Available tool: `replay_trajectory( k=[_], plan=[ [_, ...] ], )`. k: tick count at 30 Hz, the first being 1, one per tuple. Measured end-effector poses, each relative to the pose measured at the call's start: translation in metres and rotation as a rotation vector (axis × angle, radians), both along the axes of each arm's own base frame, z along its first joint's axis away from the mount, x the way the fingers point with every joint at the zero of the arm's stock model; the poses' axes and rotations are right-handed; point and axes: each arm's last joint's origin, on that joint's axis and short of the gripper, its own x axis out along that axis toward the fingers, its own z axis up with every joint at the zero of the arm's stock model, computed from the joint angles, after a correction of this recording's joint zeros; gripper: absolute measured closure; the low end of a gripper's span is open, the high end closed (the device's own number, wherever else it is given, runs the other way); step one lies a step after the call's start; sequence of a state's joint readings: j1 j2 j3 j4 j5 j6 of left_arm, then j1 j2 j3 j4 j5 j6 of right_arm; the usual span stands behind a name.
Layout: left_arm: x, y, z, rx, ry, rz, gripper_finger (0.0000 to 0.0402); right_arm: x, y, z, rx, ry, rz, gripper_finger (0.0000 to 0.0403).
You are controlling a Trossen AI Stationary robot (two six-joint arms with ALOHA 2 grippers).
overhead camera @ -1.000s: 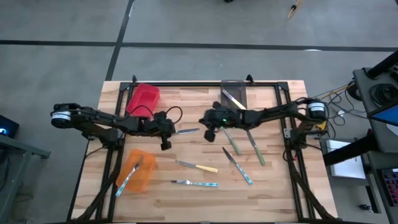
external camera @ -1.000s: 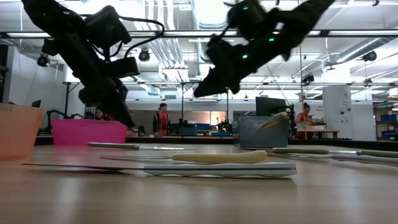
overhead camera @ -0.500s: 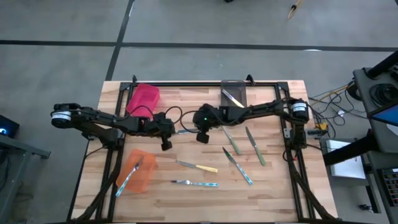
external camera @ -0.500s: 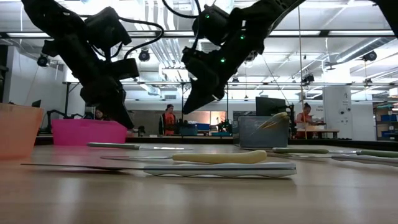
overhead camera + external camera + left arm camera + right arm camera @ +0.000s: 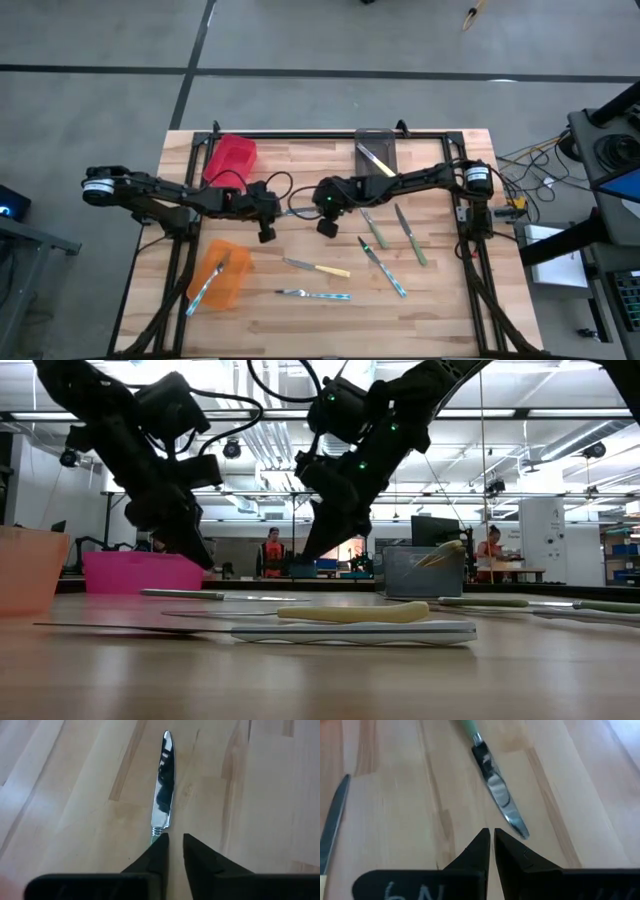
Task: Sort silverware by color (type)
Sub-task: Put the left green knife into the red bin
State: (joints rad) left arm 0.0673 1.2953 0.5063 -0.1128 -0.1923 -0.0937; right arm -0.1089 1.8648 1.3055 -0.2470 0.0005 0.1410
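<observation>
A green-handled knife (image 5: 298, 211) lies flat on the table between my two grippers; it also shows in the low view (image 5: 225, 595). Its blade (image 5: 162, 780) points toward my right gripper, and its handle runs under my left fingers, out of sight. My left gripper (image 5: 278, 209) hovers over the handle end with only a narrow gap at its tips (image 5: 175, 840), clear of the table in the low view (image 5: 205, 563). My right gripper (image 5: 315, 203) is shut and hangs above the blade tip (image 5: 520, 830), empty.
A red bin (image 5: 230, 160) stands far left, and a grey bin (image 5: 375, 150) with a yellow-handled knife far middle. An orange bin (image 5: 220, 272) at the near left holds a blue-handled knife. Two green-handled knives (image 5: 372, 228), two blue-handled ones (image 5: 385, 268) and a yellow-handled one (image 5: 318, 267) lie loose.
My right gripper has gone toward the table's left edge and down, coming close over the blade end of the knife between the arms. The knife has not moved.
</observation>
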Motion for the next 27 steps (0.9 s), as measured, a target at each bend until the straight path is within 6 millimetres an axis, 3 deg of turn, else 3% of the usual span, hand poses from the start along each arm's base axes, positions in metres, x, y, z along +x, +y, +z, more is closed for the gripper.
replay_trajectory(
  k=[6, 10, 18, 27],
  plan=[
    [-0.003, 0.0, -0.006, 0.027, -0.008, -0.025, 0.0308, 0.007, -0.001, 0.002, -0.021, -0.111, 0.006, 0.0385],
    [-0.001, 0.0, -0.012, 0.032, -0.016, -0.027, 0.0291, 0.017, 0.001, -0.011, -0.032, -0.158, 0.013, 0.0385],
    [0.002, 0.001, -0.028, 0.042, 0.053, -0.016, 0.0286, 0.023, -0.001, -0.046, -0.11, -0.093, -0.051, 0.0385],
    [0.005, 0.003, -0.04, 0.079, 0.095, 0.032, 0.0286, 0.022, -0.001, -0.049, -0.121, -0.073, -0.075, 0.0385]
  ],
)
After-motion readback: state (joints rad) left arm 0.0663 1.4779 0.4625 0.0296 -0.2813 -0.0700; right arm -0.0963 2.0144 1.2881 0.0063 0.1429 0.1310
